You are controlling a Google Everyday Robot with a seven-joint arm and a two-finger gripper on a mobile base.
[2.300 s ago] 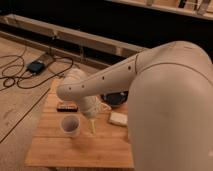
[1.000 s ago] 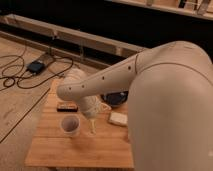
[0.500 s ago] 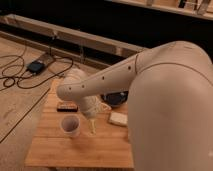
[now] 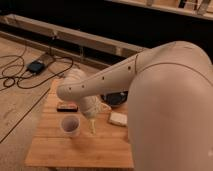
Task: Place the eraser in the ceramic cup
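The eraser (image 4: 66,106), a small flat black block with an orange-brown part, lies on the wooden table (image 4: 60,150) near its left edge. Just in front of it stands the ceramic cup (image 4: 70,125), pale, round and dark inside. My gripper (image 4: 92,126) hangs from the white arm with its fingers pointing down at the table, right beside the cup and to the right of the eraser. It is open and holds nothing; the eraser rests apart from it.
A whitish flat block (image 4: 118,119) lies right of the gripper. A dark bowl (image 4: 115,98) sits behind it, partly hidden by the arm. The robot's bulky white body (image 4: 170,110) covers the table's right side. Cables and a black box (image 4: 36,66) lie on the floor at left.
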